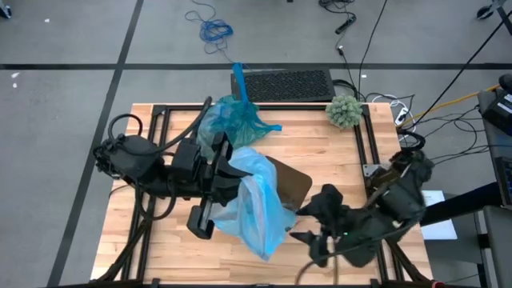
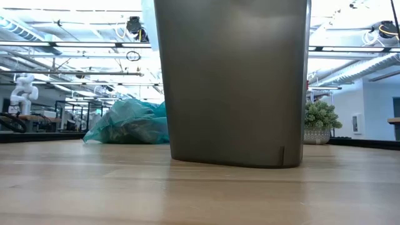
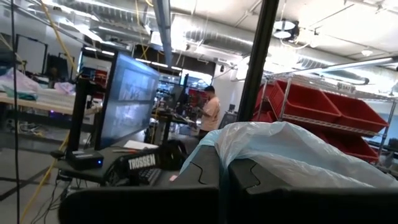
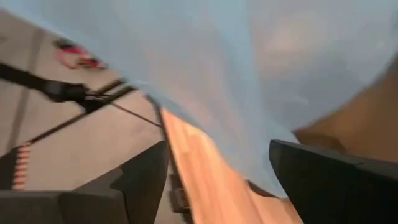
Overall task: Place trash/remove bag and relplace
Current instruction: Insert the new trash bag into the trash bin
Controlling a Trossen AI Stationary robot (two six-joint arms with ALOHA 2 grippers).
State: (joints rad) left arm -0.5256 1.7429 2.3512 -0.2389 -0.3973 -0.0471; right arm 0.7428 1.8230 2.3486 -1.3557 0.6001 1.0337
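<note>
Right up close at table height stands the grey-brown bin, its flat wall filling the middle of the low view, upright on the wooden table. From above, a fresh light blue bag is held up in the air above the bin's left part.

Reaching in from the left edge of the table, the left arm is held high and nearly level, its left gripper against the bag's left side; the fingers are pressed together with a fold of the pale blue plastic pinched between them and bunched over their tips.

From the right front corner the right arm bends inward, and the right gripper sits just beside the bag's lower right edge. Its fingers are spread wide, with the blue film hanging in front of them and nothing caught between.

Behind the bin, toward the far edge, rests a teal bag, bunched and knotted; I cannot see any loose trash. A small green potted plant sits at the far right corner.
</note>
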